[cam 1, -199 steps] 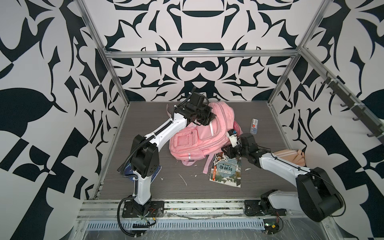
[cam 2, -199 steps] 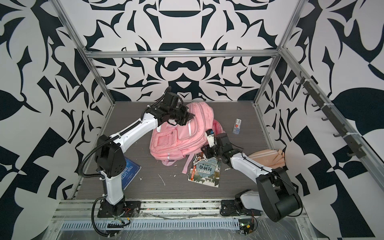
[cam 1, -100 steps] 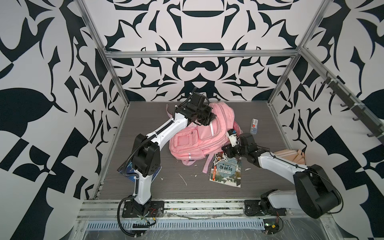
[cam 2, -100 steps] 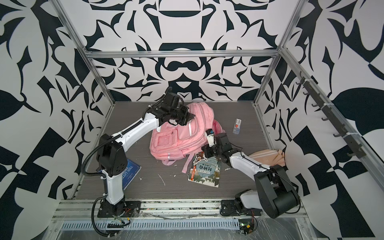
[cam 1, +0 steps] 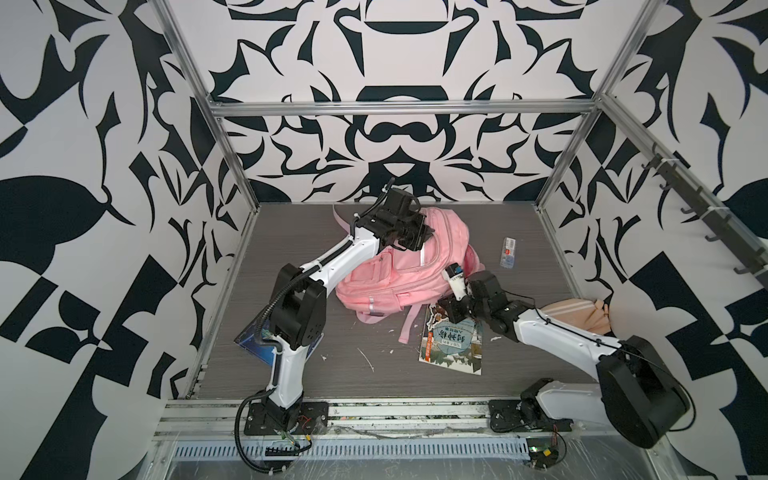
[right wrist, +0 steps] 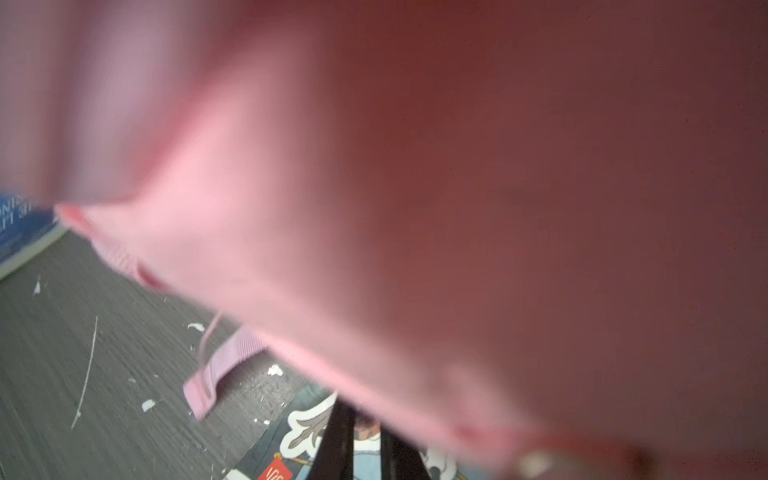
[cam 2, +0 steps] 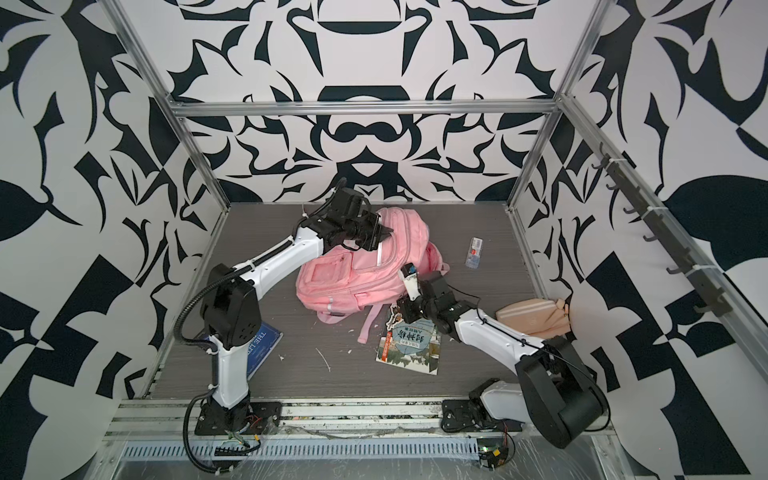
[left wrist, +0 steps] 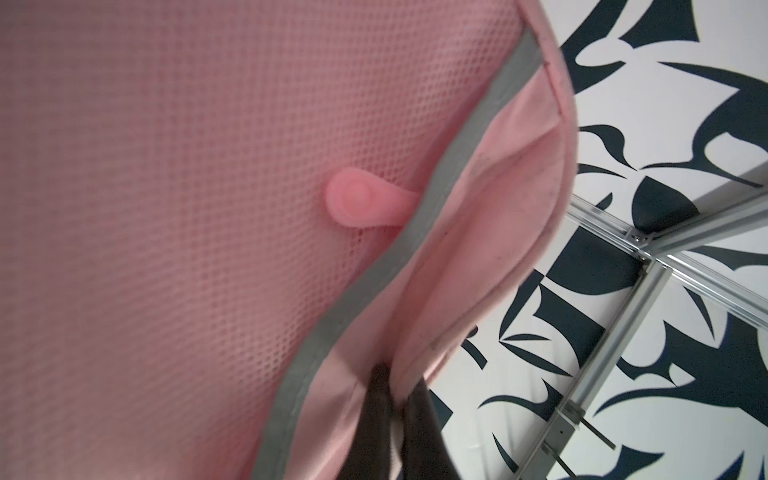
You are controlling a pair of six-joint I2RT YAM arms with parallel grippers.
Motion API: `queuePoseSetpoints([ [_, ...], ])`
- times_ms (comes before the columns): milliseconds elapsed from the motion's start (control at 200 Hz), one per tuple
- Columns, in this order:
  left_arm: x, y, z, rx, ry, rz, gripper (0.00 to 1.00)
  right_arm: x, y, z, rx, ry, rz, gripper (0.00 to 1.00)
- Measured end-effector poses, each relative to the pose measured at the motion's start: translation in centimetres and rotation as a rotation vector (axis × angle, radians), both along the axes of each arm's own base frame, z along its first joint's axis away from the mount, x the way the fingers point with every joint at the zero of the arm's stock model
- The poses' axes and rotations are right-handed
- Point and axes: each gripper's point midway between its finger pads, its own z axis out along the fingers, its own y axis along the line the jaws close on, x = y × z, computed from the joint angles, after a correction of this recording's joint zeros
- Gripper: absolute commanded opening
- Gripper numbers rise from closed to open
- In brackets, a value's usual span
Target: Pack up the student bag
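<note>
Barely anything has moved. Left gripper stays pinched shut on the student bag, at its far rim. Whether the right gripper holds cloth, I cannot tell. Slumped just behind the book, the bag looks soft and floppy, so best gripped by seams.

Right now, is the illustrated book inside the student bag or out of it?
Out. The illustrated book lies flat on the table, cover up, beside the student bag, in both top views.
</note>
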Motion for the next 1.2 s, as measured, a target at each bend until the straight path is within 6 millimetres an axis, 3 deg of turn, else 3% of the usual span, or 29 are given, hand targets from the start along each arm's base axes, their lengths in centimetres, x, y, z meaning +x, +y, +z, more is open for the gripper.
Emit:
queuePoseSetpoints([
  [135,0.0,-0.2,-0.4,0.006,0.003,0.004,0.0,-0.5,0.7,-0.3,-0.022,-0.009,0.027,0.01],
  [410,0.6,-0.3,0.9,-0.005,-0.025,0.023,0.0,-0.8,1.6,0.4,-0.014,-0.039,0.037,0.01],
  [585,0.9,-0.5,2.6,-0.019,-0.051,0.033,0.0,-0.8,4.8,0.1,-0.017,-0.032,0.101,0.01],
  [745,0.7,-0.6,2.5,-0.015,-0.046,0.031,0.0,-1.6,7.8,-0.8,-0.024,-0.02,0.172,0.01],
  [925,0.5,-0.4,1.7,-0.007,-0.038,0.029,0.0,-1.8,8.2,0.1,-0.009,-0.041,0.177,0.45],
  [1015,0.5,0.0,1.5,-0.001,-0.041,0.025,0.0,-1.8,8.0,2.6,0.032,-0.078,0.159,0.63],
  [1110,0.6,0.3,1.4,-0.006,-0.048,0.004,0.0,-2.1,7.3,5.6,0.066,-0.127,0.135,0.68],
  [1170,0.8,0.7,1.2,-0.002,-0.055,-0.021,0.0,-2.4,6.3,7.2,0.081,-0.138,0.108,0.88],
  [1200,0.8,1.0,1.1,0.006,-0.062,-0.034,0.0,-2.5,5.7,8.0,0.091,-0.142,0.091,0.91],
])
